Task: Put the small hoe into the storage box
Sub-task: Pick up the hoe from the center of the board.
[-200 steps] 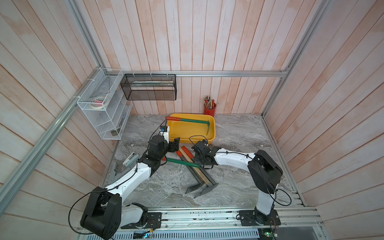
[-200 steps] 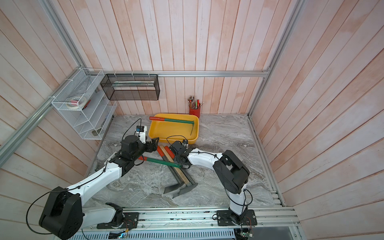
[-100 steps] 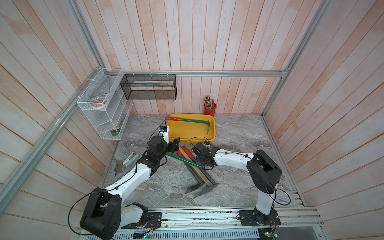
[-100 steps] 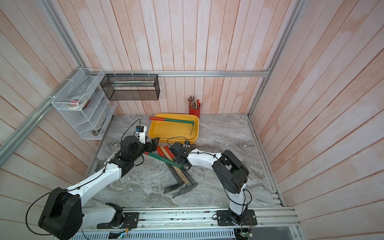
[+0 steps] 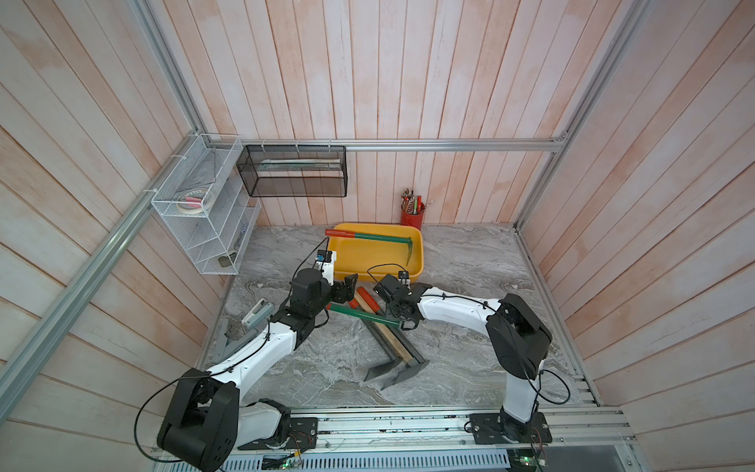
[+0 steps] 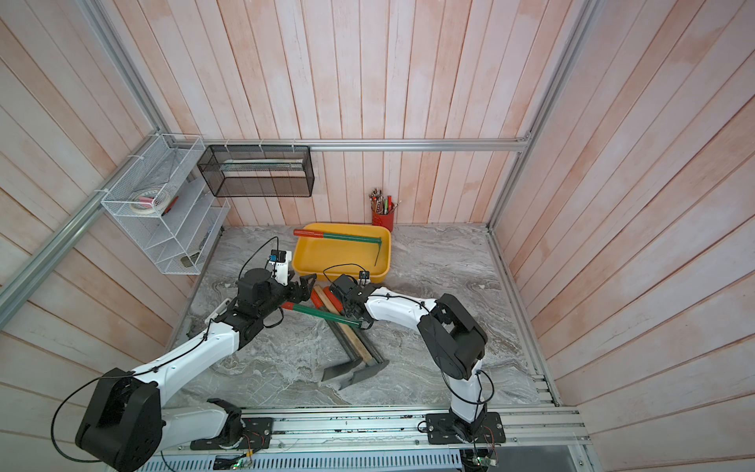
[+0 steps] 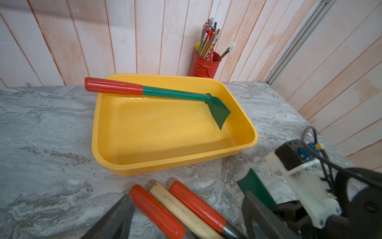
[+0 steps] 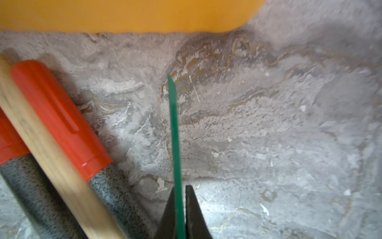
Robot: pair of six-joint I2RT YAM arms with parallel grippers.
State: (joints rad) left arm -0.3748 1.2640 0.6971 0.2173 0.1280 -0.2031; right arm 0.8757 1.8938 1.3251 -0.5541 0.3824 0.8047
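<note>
Right end effector newly clenched on small hoe blade, handle toward released left end effector

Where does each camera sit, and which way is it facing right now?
Both top views: high over the robot's base, looking down on the table; both arms whole, left gripper open.
Left wrist: on the left arm, facing the storage box and back wall; its fingers and the right arm's wrist show.
Right wrist: on the right arm, looking down at the table; right gripper shut on the small hoe.
Shared: both wrist views catch the wooden handle.
</note>
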